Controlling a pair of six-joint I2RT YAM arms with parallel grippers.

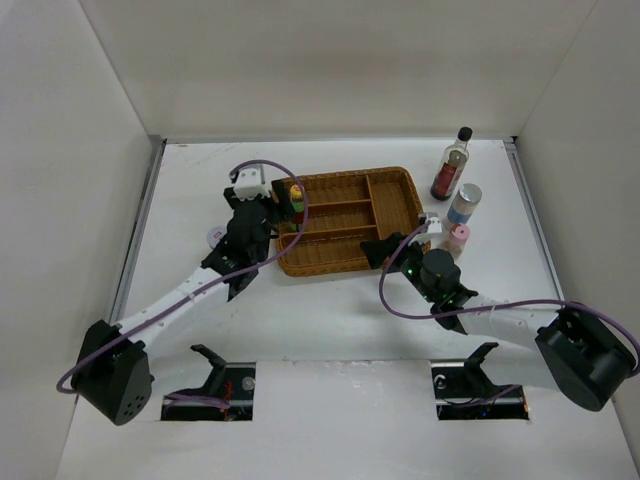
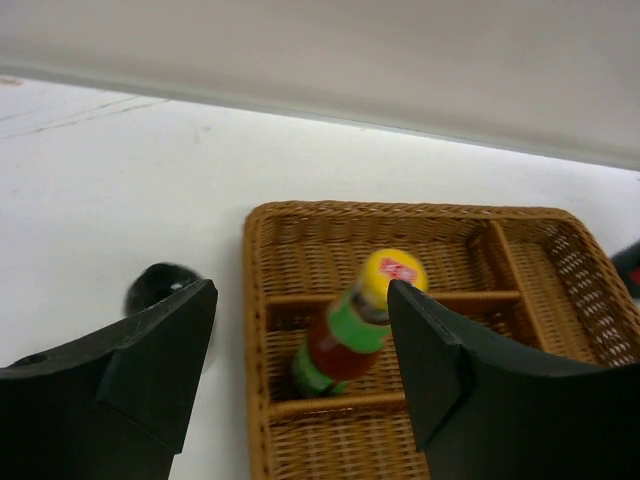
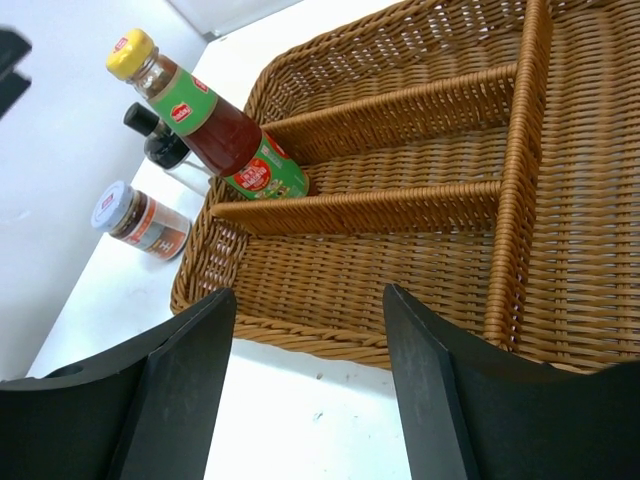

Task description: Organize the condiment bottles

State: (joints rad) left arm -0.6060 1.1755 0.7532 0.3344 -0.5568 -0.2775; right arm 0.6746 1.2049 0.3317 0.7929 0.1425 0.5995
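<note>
L gripper spread wide, yellow-cap btl tilted in woven wicker tray

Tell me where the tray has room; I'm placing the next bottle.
Free: the wicker tray's near slot, far slot and right-end compartment. The yellow-cap bottle occupies the middle slot's left end. Crowded outside: two small bottles by its left end, three bottles by its right.
</note>
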